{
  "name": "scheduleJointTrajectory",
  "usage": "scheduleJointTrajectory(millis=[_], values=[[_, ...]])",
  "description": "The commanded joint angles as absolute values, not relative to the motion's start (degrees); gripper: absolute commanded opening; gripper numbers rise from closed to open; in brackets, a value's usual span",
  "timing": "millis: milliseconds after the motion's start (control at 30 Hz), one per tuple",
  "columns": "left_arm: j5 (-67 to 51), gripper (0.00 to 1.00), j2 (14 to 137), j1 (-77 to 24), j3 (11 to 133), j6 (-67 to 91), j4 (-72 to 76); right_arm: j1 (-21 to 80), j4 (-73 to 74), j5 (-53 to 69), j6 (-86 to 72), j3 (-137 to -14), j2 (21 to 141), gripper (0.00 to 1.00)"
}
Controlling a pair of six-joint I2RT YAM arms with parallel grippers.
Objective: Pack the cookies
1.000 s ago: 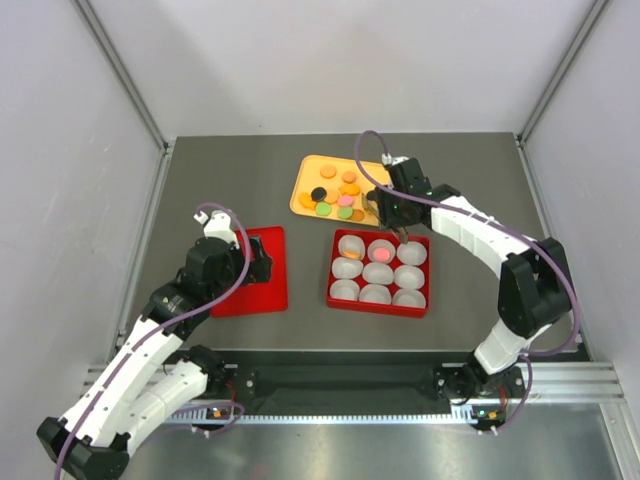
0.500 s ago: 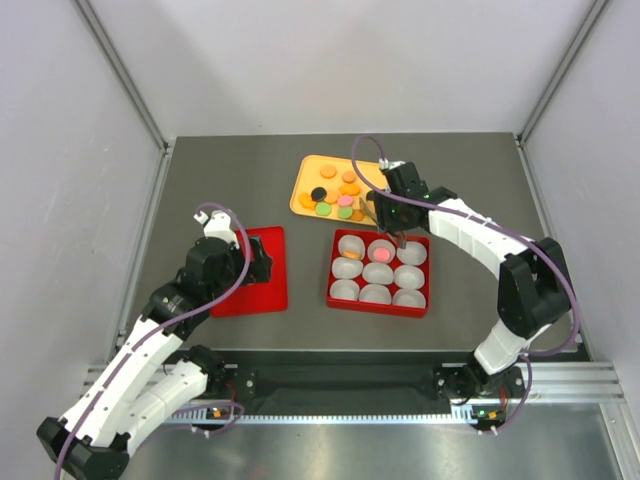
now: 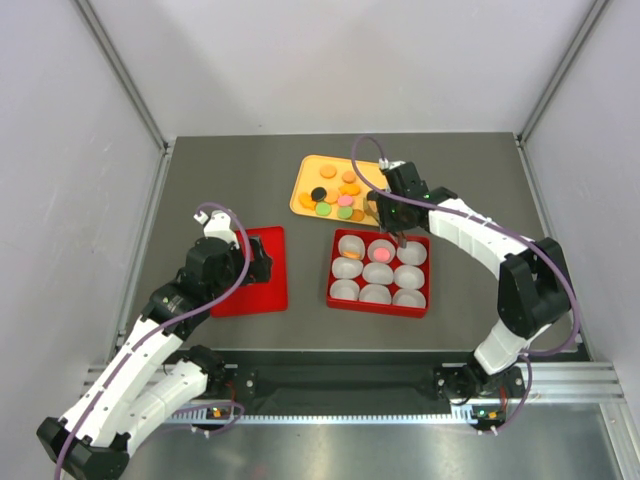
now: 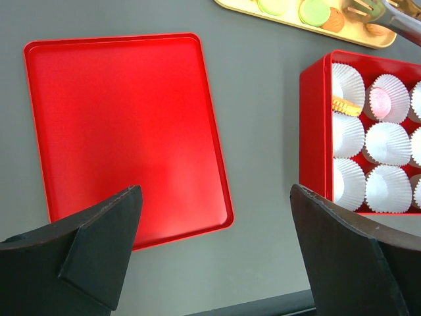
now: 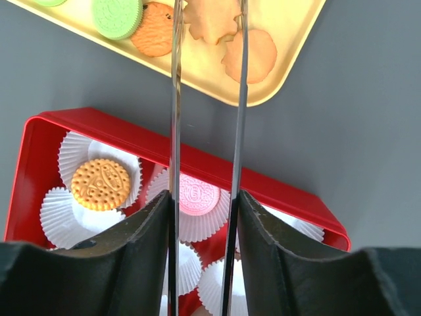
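Observation:
The cookies (image 3: 335, 196) lie in a loose pile on a yellow tray (image 3: 306, 170): orange, green, pink and black. My right gripper (image 5: 205, 220) is shut on a pair of metal tongs (image 5: 175, 99). The tong blades reach over the tray's near corner, one on each side of a tan cookie (image 5: 212, 21). A red box (image 3: 334, 292) of white paper cups holds an orange cookie (image 5: 100, 184) and a pink cookie (image 5: 198, 195). My left gripper (image 4: 214, 197) hangs open with nothing between its fingers, over a flat red lid (image 4: 118, 125).
Grey walls enclose the table on three sides. The lid (image 3: 255, 270) lies left of the box (image 4: 314, 131). The tray (image 5: 289, 39) sits just behind the box's far edge, with a narrow strip of table between them.
My right arm has shifted slightly left toward the tray, and its jaws have squeezed the tongs narrower. The left arm has not moved.

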State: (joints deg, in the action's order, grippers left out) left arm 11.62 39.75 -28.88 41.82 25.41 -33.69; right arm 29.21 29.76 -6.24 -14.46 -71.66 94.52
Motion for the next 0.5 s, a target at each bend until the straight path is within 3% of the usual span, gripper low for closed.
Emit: scheduleJointTrajectory(millis=[0,467], values=[[12.30,0.99,39.11,-29.09,41.92,25.66,-32.78,29.79,29.61,-7.82,-13.36,-74.88,93.87,0.41],[12.39,0.99,38.94,-29.18,42.01,25.66,-32.87,27.42,32.52,-8.00,-11.95,-81.56,92.90,0.36]])
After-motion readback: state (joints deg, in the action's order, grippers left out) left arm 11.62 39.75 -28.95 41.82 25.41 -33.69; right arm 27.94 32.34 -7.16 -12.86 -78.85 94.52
